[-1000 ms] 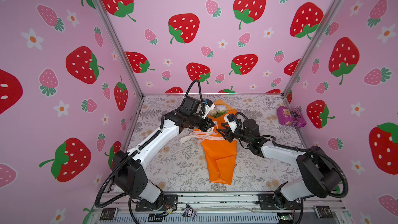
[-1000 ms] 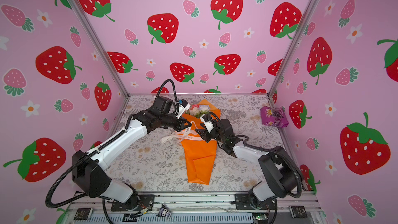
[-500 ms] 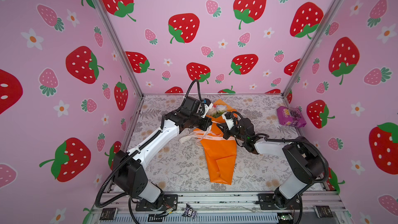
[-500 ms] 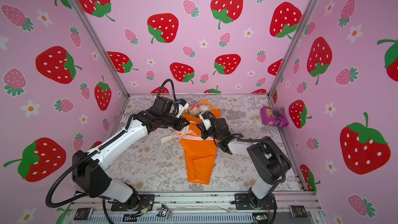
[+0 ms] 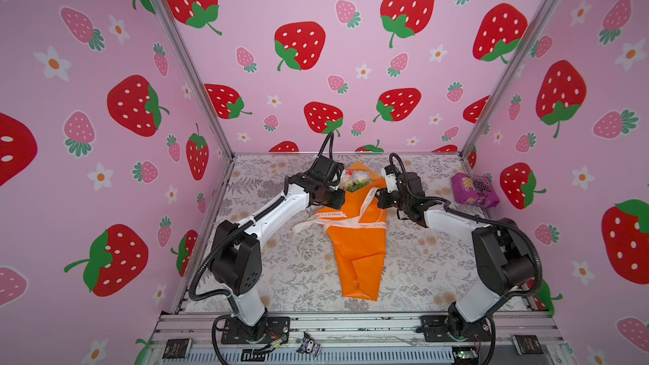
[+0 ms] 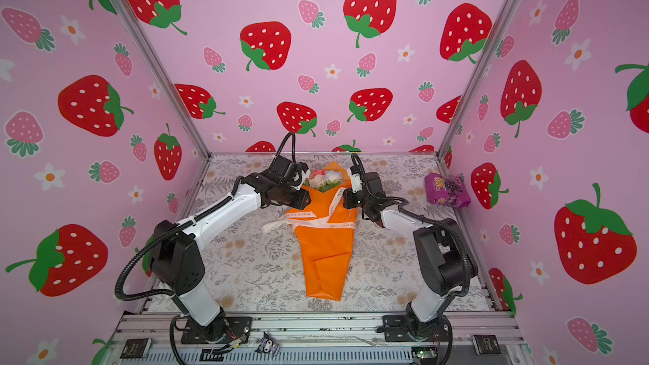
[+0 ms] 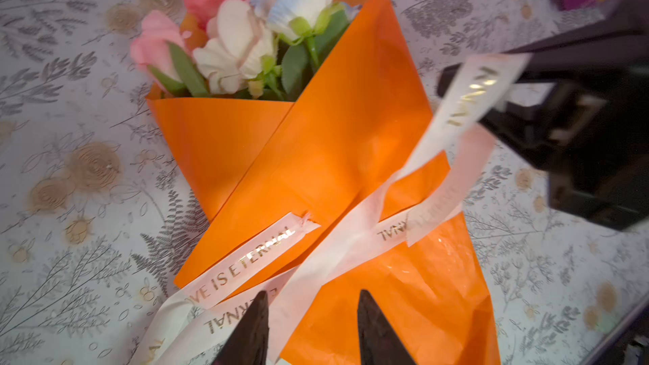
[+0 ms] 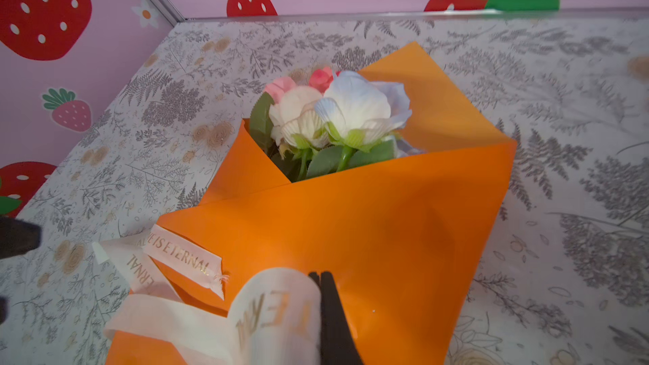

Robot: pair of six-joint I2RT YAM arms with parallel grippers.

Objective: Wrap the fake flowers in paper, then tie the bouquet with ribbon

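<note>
Bouquet lies centred on the tabletop, blooms toward the back wall.
A ribbon crosses its middle; left fingers stand at its left, right fingers at its right; a snack packet lies back right.

Both top views look steeply down from the front on the whole table. The wrist views closely share the bouquet.

free — table front corners | blocked — bouquet, ribbon mid-table; snack packet far-right

Glossy orange wrapping paper holds cloth-petalled flowers; the cream ribbon looks satiny.
</note>
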